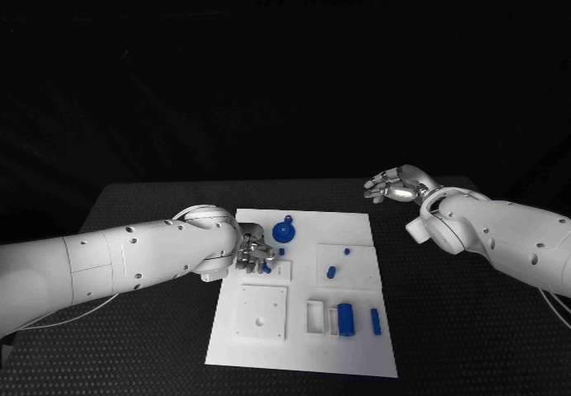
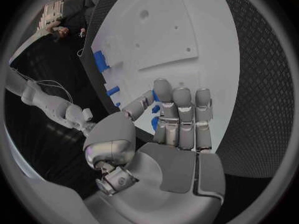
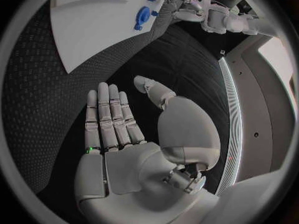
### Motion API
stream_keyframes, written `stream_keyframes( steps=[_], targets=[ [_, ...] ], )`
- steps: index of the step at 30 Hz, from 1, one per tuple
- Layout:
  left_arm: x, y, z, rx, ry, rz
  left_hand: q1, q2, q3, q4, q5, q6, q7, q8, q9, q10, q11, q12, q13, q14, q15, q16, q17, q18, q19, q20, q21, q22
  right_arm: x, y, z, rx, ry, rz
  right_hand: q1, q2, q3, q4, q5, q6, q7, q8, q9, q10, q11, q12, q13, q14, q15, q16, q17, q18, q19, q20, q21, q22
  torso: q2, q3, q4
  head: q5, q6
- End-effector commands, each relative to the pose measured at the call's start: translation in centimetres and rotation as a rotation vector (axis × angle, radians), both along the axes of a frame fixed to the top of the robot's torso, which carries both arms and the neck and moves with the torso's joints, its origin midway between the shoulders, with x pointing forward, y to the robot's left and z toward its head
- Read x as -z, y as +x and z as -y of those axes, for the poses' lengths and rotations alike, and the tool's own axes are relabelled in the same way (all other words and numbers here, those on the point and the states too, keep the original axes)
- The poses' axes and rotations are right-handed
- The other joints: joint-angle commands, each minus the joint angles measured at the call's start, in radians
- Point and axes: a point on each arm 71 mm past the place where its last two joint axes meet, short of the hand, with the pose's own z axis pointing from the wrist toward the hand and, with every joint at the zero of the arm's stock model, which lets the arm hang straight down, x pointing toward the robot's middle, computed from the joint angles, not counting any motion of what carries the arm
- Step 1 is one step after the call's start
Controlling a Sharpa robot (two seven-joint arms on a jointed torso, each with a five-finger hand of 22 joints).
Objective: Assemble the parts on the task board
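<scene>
So nearest the robot on the white task board (image 1: 357, 351) you've got a square white plate (image 1: 261, 313) at about 7 o'clock of the board's middle, and next to it at 5 o'clock a small white bracket (image 1: 315, 317), a fat blue cylinder (image 1: 346, 318) and a thinner blue pin (image 1: 376, 321) lined up side by side. A bit further out, around 3 o'clock, there's a white block (image 1: 347, 266) with two little blue pieces (image 1: 333, 270) on it. The left hand (image 1: 255, 253) sits over the board's left edge at roughly 10 o'clock, fingers curled down onto the board right by a small blue part (image 2: 156, 109); I honestly can't tell if it's actually pinching it or just touching. Past that, at 12 o'clock, a round blue part (image 1: 283, 231) lies on the board. Farthest out, the right hand (image 1: 394, 185) hovers above the black tabletop (image 1: 476, 330) off the board's far right corner, about 1 o'clock, fingers straight and holding nothing.
</scene>
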Motion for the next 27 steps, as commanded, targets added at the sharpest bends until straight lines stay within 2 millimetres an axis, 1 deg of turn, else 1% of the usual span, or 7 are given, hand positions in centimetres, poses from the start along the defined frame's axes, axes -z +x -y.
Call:
stream_keyframes(
  steps=[1, 6, 10, 16, 21, 24, 27],
  targets=[
    [0.25, -0.18, 0.24, 0.014, -0.006, 0.001, 0.011, -0.003, 0.005, 0.004, -0.005, 0.104, -0.098, 0.000, 0.000, -0.025, -0.017, 0.004, -0.002, -0.007, 0.001, 0.004, -0.002, 0.019, 0.000, -0.112, 0.001, 0.001, 0.01, -0.06, -0.24, -0.019, 0.006, -0.004, -0.012, 0.001, -0.006, -0.001, 0.005, 0.000, 0.006, 0.006, -0.001, 0.007, 0.001, -0.007, -0.001, -0.006, 0.000, 0.001, -0.002, 0.003, -0.004, -0.001, -0.004, 0.002, 0.000, 0.0010, 0.0001, 0.000, -0.001],
    [0.30, -0.21, 0.26, 0.015, -0.006, 0.000, 0.012, -0.004, 0.005, 0.005, -0.006, 0.103, -0.098, 0.000, 0.000, -0.025, -0.016, 0.004, -0.002, -0.007, 0.001, 0.004, -0.003, 0.019, 0.000, -0.112, 0.000, 0.001, 0.02, -0.05, -0.20, -0.018, 0.006, -0.004, -0.012, 0.001, -0.006, -0.001, 0.006, 0.000, 0.006, 0.006, -0.002, 0.007, 0.001, -0.007, -0.001, -0.006, 0.000, 0.001, -0.002, 0.003, -0.004, 0.000, -0.004, 0.002, -0.001, 0.0005, 0.0003, 0.000, -0.002],
    [0.31, -0.24, 0.31, 0.017, -0.007, -0.001, 0.013, -0.009, 0.005, 0.006, -0.010, 0.102, -0.097, 0.000, 0.000, -0.025, -0.016, 0.004, -0.004, -0.007, 0.001, 0.004, -0.005, 0.019, 0.000, -0.112, 0.000, 0.002, 0.02, -0.06, -0.22, -0.018, 0.007, -0.005, -0.012, 0.001, -0.007, -0.001, 0.007, 0.000, 0.006, 0.006, -0.002, 0.007, 0.001, -0.007, -0.001, -0.006, 0.000, 0.001, -0.002, 0.003, -0.004, 0.000, -0.005, 0.002, 0.000, 0.0015, -0.0004, 0.001, -0.002],
    [0.39, -0.37, 0.40, 0.033, -0.002, -0.017, 0.022, -0.030, 0.003, 0.014, -0.016, 0.103, -0.097, 0.002, 0.000, -0.024, -0.015, 0.005, -0.009, -0.007, 0.001, 0.007, -0.011, 0.020, 0.001, -0.112, -0.001, 0.003, 0.03, -0.07, -0.16, -0.017, 0.006, -0.006, -0.011, 0.002, -0.006, -0.002, 0.008, 0.000, 0.007, 0.006, -0.002, 0.007, 0.001, -0.007, -0.002, -0.006, 0.000, 0.002, -0.002, 0.003, -0.004, 0.000, -0.005, 0.003, 0.000, 0.0012, -0.0007, 0.002, -0.002],
    [0.43, -0.39, 0.39, 0.048, 0.012, -0.018, 0.013, -0.010, -0.036, 0.013, 0.004, 0.109, -0.100, 0.006, -0.001, -0.021, -0.012, 0.015, -0.011, -0.007, 0.003, 0.020, -0.016, 0.019, -0.003, -0.110, -0.002, 0.009, 0.03, -0.08, -0.25, -0.020, 0.007, -0.007, -0.006, 0.002, -0.005, -0.006, 0.007, 0.000, 0.007, 0.006, -0.003, 0.007, 0.001, -0.007, -0.003, -0.007, 0.000, 0.002, -0.003, 0.004, -0.004, -0.001, -0.007, 0.005, 0.000, 0.0008, 0.0000, 0.001, -0.003],
    [0.45, -0.38, 0.34, 0.049, 0.014, -0.021, -0.008, 0.023, -0.048, -0.002, 0.036, 0.113, -0.102, 0.009, -0.004, -0.022, -0.011, 0.026, -0.011, -0.011, 0.005, 0.033, -0.018, 0.018, -0.009, -0.108, -0.004, 0.013, 0.03, -0.08, -0.23, -0.019, 0.007, -0.007, -0.004, 0.003, -0.004, -0.007, 0.006, 0.000, 0.007, 0.007, -0.003, 0.007, 0.001, -0.007, -0.003, -0.007, 0.000, 0.002, -0.004, 0.004, -0.004, -0.001, -0.008, 0.005, 0.000, 0.0010, 0.0005, 0.001, -0.003],
    [0.46, -0.40, 0.35, 0.050, 0.015, -0.023, -0.017, 0.033, -0.046, -0.012, 0.058, 0.114, -0.103, 0.011, -0.005, -0.023, -0.012, 0.032, -0.012, -0.012, 0.005, 0.040, -0.021, 0.019, -0.009, -0.108, -0.005, 0.016, 0.03, -0.07, -0.20, -0.018, 0.006, -0.007, -0.003, 0.003, -0.003, -0.008, 0.006, 0.000, 0.007, 0.007, -0.003, 0.007, 0.001, -0.007, -0.003, -0.007, 0.000, 0.002, -0.004, 0.004, -0.004, 0.000, -0.008, 0.006, 0.000, 0.0005, 0.0003, 0.001, -0.004]
  ],
)
